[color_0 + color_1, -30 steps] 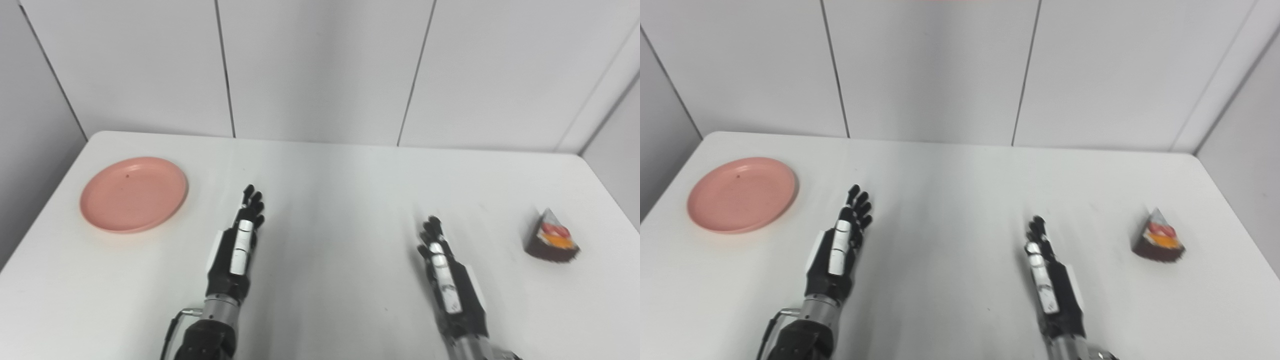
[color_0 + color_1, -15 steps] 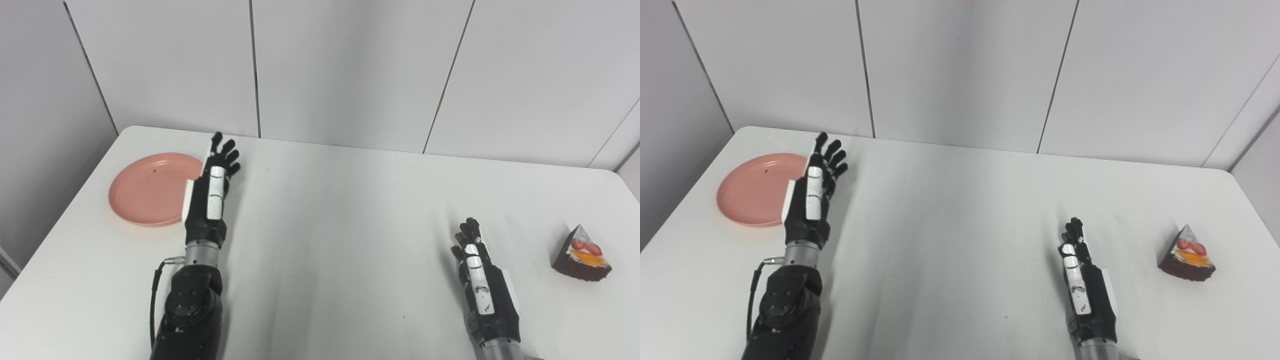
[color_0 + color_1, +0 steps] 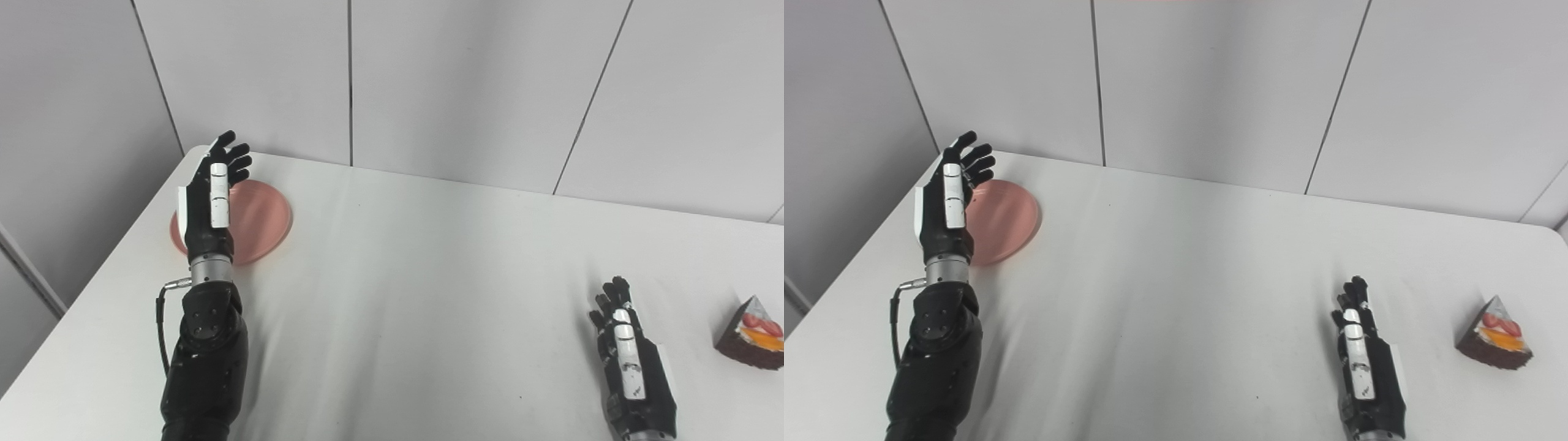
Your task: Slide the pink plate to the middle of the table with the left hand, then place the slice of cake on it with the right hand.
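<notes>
While the left hand (image 3: 210, 199) hangs open over the plate's (image 3: 260, 214) left part, contact unclear, table (image 3: 429, 275) centre lies to its right, so the slide goes rightward. Right hand (image 3: 634, 367) idles, fingers apart; cake (image 3: 752, 335) sits just right of it.

a white table (image 3: 429, 294) (rounded corners) stands against grey wall panels (image 3: 465, 79).

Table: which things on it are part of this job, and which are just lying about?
Part of the job:
- pink plate, far left
- cake slice, far right
- left hand, open, over the plate
- right hand, open, waiting

Lying about:
- nothing else visible on the table
</notes>
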Tool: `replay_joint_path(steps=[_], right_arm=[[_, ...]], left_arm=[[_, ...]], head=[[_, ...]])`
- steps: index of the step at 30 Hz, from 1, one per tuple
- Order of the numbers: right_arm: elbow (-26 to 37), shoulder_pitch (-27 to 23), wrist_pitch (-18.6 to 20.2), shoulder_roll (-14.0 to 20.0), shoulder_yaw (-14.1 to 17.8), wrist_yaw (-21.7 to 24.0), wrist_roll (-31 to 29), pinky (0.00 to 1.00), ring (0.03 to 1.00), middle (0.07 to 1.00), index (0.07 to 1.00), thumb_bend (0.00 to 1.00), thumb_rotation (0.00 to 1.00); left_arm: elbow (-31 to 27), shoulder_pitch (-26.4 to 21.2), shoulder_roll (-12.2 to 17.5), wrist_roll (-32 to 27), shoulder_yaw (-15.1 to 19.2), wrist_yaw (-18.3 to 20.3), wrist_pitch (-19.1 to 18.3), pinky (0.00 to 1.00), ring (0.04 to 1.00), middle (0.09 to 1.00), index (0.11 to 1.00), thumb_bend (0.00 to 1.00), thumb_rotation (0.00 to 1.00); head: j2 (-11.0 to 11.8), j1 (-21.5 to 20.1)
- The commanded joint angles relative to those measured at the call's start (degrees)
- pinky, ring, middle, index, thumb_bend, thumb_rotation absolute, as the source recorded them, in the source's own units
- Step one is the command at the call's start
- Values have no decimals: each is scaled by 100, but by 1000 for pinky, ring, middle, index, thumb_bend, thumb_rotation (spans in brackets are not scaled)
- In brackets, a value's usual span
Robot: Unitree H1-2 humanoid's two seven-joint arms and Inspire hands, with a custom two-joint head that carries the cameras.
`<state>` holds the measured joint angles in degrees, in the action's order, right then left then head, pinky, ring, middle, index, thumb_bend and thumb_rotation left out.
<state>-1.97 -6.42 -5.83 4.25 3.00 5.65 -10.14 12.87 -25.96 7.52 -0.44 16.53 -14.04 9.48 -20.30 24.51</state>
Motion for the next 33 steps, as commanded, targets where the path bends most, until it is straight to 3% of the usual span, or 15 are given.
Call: replay_joint_path(steps=[1,3,10,12,24,33], right_arm=[[-214,193,-159,85,83,68,-38,1000,1000,1000,1000,537,863],[-271,177,-214,122,90,104,-45,1000,1000,1000,1000,548,881],[-351,153,-324,206,84,228,-69,1000,1000,1000,1000,569,921],[-325,176,-247,202,98,233,-113,1000,1000,1000,1000,565,889],[-225,235,18,244,167,261,-341,1000,1000,1000,1000,567,849],[-238,228,-28,225,214,227,-373,1000,1000,1000,1000,558,855]], left_arm=[[21,-240,308,341,27,-226,205,765,717,720,737,828,1000],[154,-247,444,525,67,-369,269,754,697,699,715,835,1000],[671,-260,883,327,318,-478,464,765,698,699,718,797,1000],[826,-273,965,265,380,-502,568,803,711,705,724,805,1000],[1827,-458,1273,147,503,-730,954,765,727,702,725,845,1000],[2445,-538,1467,-227,451,-361,826,855,785,756,763,879,1000]], head=[[0,-2],[19,111],[89,387],[96,428],[122,651],[95,714]])
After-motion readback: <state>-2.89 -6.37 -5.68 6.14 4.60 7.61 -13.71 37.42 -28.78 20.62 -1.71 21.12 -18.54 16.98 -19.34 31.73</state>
